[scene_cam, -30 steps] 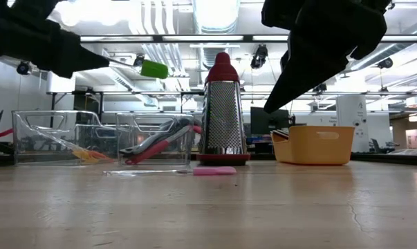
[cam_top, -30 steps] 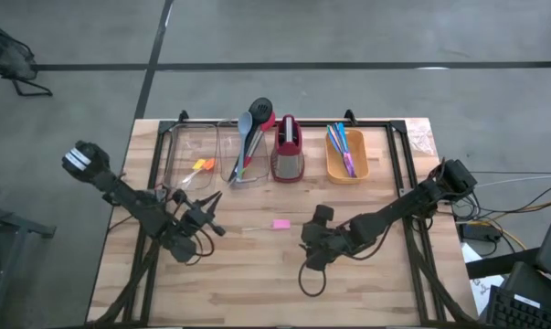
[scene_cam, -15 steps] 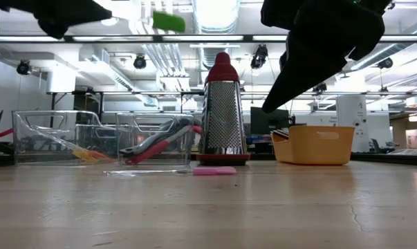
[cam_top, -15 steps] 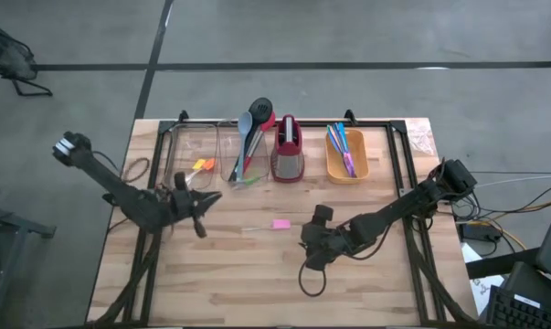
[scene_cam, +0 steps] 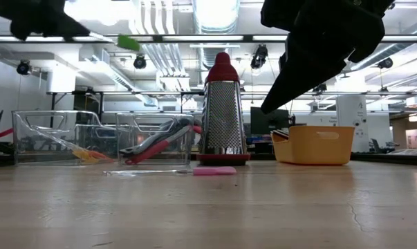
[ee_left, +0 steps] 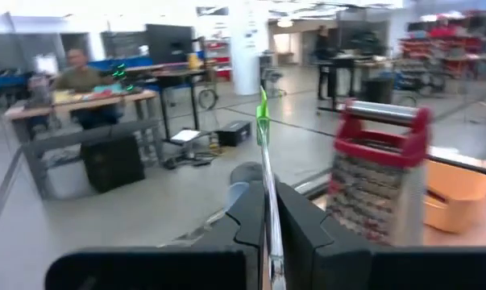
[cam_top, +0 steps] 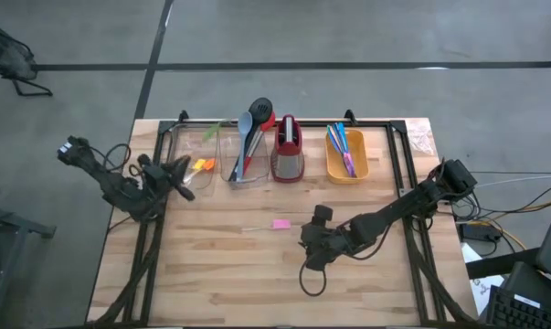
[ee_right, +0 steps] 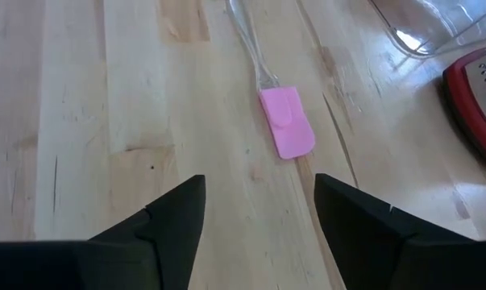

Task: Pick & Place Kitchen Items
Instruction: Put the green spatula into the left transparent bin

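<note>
— How much of the sorting looks done?

— Most of it, I'd judge. The long-handled black, grey-blue and red spoons point(cam_top: 249, 137) stand in the narrow clear plastic bin point(cam_top: 245, 174), the thin blue and pink cutlery point(cam_top: 343, 146) lies in the orange plastic bin point(cam_top: 346, 170), and two small spatulas, one orange and one yellow, sit in the wide clear plastic bin point(cam_top: 191, 146) beside them.

— What is in hand?

— The left pincer point(cam_top: 177, 174) is clenched on the clear handle of a slim green-tipped spatula point(ee_left: 263, 129), held in the air by that wide bin, near its edge. It is not yet dropped in.

— And what is left?

— One pink-bladed spatula with a clear handle point(ee_right: 284, 121) lies flat on the wooden surface point(cam_top: 257, 274), in front of the red-topped metal grater point(cam_top: 288, 151). The right pincer point(ee_right: 259, 211) hovers just short of it, released, jaws wide apart, grasping nothing.
</note>
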{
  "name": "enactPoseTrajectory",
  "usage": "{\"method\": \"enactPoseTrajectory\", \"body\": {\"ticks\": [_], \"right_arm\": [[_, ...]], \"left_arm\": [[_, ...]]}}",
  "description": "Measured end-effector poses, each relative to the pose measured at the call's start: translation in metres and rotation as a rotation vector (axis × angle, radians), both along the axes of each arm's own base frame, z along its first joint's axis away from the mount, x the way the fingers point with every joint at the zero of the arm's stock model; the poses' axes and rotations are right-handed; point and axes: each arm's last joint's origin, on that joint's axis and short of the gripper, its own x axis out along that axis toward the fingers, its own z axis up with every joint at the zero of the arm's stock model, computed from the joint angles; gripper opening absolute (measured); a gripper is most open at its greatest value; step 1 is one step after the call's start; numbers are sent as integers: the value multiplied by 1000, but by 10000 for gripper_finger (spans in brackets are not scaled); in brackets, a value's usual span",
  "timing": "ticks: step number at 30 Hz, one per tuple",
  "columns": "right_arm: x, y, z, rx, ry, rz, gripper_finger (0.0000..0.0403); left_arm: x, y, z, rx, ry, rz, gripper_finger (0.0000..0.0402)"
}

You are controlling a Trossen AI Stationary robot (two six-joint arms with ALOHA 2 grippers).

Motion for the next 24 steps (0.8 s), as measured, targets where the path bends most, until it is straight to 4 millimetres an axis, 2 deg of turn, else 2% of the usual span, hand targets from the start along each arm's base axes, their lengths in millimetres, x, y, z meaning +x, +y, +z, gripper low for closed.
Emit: {"method": "enactPoseTrajectory", "body": {"ticks": [4, 10, 20, 24], "right_arm": [[0, 0, 0, 1, -1, 0, 239], [0, 0, 0, 1, -2, 0, 257], [0, 0, 0, 3, -5, 1, 278], [1, 0, 0, 4, -6, 1, 284]], "left_arm": [[-2, 3, -13, 5, 2, 37, 21], [0, 3, -46, 36, 51, 36, 21], [-7, 8, -111, 19, 26, 39, 21], [-10, 10, -128, -19, -33, 47, 21]]}}
